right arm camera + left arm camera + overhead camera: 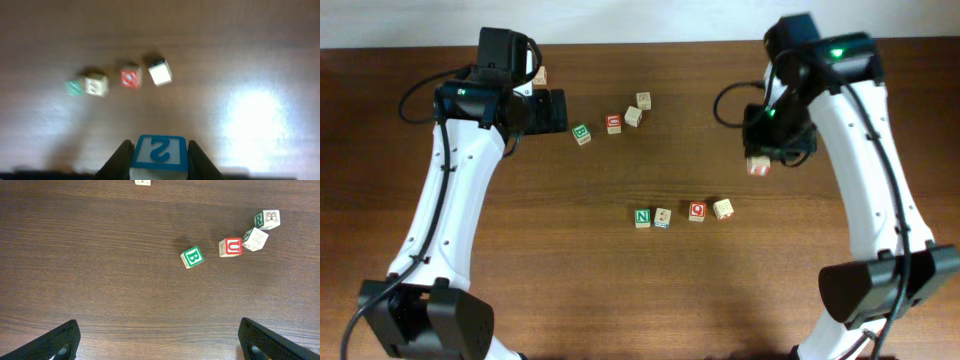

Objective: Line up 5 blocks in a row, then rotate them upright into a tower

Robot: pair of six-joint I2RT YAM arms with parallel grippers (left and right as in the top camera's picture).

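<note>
The right claw sits at the bottom edge of the view, its two dark fingers pressed against either side of a blue-marked block, whose pale facing side carries a blue frame and a blue character like an S. Farther off on the dark wooden tabletop lies a blurred row of four: a green block just beside a pale block, then a red block, then a whitish block turned slightly askew. A bright patch of glare lies on the wood to the right of the row.
</note>
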